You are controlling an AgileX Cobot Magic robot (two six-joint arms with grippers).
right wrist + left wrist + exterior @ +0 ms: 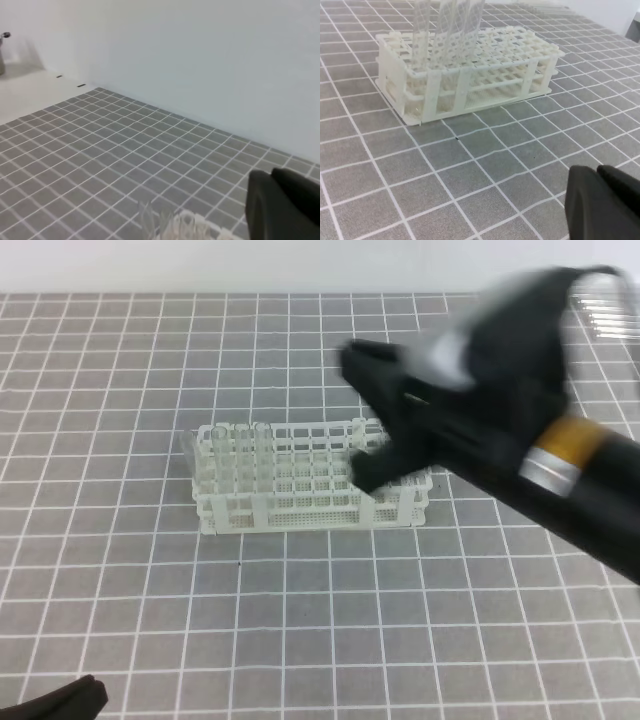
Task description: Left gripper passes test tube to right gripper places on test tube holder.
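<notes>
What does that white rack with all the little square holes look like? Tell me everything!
The test tube holder is a white, plastic-looking rectangular rack, a grid of square holes stacked in tiers over a fine mesh base. It sits flat and upright on the grey tiled table. Several clear glass tubes stand in holes at one end, leaning slightly; the other holes look empty. In the high view a blurred black arm crosses in front of its right end; whether it touches is unclear.

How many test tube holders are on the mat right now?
1: the white test tube holder at the mat's middle, right end behind the black arm.
</notes>
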